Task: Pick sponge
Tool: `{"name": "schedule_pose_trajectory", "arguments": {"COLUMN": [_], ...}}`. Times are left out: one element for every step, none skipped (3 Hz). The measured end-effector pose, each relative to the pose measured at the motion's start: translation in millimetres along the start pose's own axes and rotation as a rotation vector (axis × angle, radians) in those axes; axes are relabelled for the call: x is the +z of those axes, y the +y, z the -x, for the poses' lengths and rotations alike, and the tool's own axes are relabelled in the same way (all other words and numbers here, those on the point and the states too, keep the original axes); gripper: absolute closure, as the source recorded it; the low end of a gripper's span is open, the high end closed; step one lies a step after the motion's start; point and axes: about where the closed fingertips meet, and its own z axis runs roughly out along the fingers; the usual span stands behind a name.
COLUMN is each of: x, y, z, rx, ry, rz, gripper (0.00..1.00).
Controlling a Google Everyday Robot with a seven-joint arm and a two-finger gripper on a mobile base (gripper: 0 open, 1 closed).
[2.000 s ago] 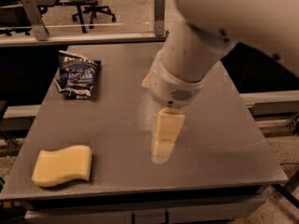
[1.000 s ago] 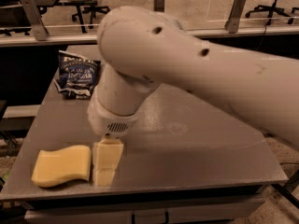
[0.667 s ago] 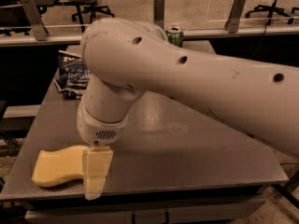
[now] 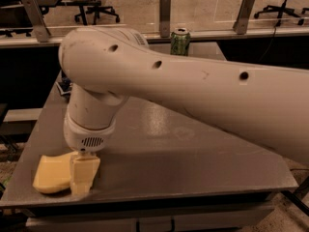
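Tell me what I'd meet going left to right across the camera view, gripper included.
Sponge at the table's front-left corner → gripper, down at the sponge's right end → green can, far back.

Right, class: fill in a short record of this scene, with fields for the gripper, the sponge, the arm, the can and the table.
gripper: low over the table's front left corner, overlapping the sponge's right end in this view
sponge: pale yellow, lying flat near the front left edge
arm: large, white, reaching in from the right
can: green, upright at the far edge
table: grey, slightly shiny top
grasp: cannot be confirmed from this view
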Motion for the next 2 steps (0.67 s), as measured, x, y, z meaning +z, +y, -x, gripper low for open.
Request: {"name": "schedule_pose_trajectory", "arguments": {"x": [0,-15], "y": [-1,-7], "z": [3,4], "rx": [0.004,0.015], "ry": [0.005,0.002], "rz": [0.011,0.013], "gripper": [0.49,0.72]}}
